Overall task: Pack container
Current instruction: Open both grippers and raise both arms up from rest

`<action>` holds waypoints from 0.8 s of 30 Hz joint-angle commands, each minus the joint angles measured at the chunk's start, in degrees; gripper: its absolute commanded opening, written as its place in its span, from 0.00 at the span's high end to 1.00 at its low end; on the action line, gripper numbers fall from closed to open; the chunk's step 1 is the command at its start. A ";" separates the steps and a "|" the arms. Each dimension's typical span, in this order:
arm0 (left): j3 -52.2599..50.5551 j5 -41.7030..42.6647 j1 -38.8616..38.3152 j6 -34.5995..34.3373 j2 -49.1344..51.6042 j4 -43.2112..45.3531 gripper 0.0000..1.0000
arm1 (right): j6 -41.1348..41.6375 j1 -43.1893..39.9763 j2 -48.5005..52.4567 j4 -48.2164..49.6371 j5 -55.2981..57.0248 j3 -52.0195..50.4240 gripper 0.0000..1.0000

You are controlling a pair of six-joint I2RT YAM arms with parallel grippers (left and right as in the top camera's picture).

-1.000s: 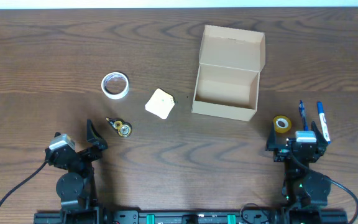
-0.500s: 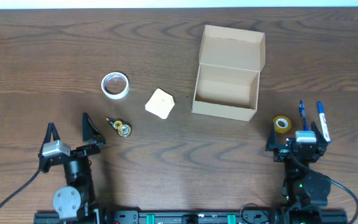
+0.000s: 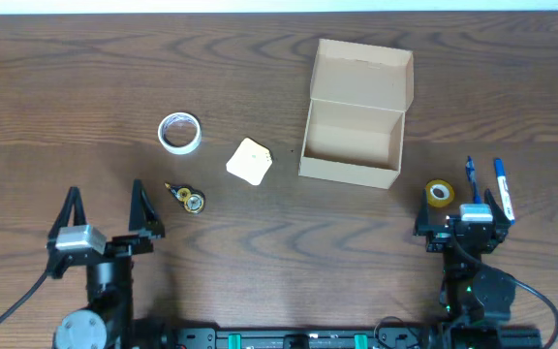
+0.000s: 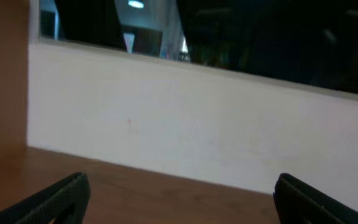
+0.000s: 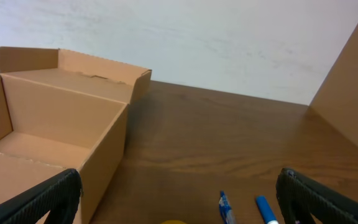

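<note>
The container is a tan cardboard box standing open right of centre, its flap lid tilted back, and nothing shows inside it. It fills the left of the right wrist view. My left gripper is open near the front left edge, with nothing between its fingers. In its own view it faces bare table and a white wall. My right gripper is open at the front right, just in front of a yellow tape roll. In the right wrist view its fingers stand wide apart.
A white tape roll, a cream square pad and a small gold-and-black item lie left of the box. Two blue pens lie beside the right gripper, and both show in its view.
The left arm has risen and tilted up, its open fingers now pointing straight across the table. The right arm and all objects are unmoved.
</note>
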 commanded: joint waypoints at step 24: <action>26.14 6.80 -0.15 -1.03 8.98 -29.40 0.05 | 26.99 -0.26 -0.02 16.83 -25.38 -0.07 0.01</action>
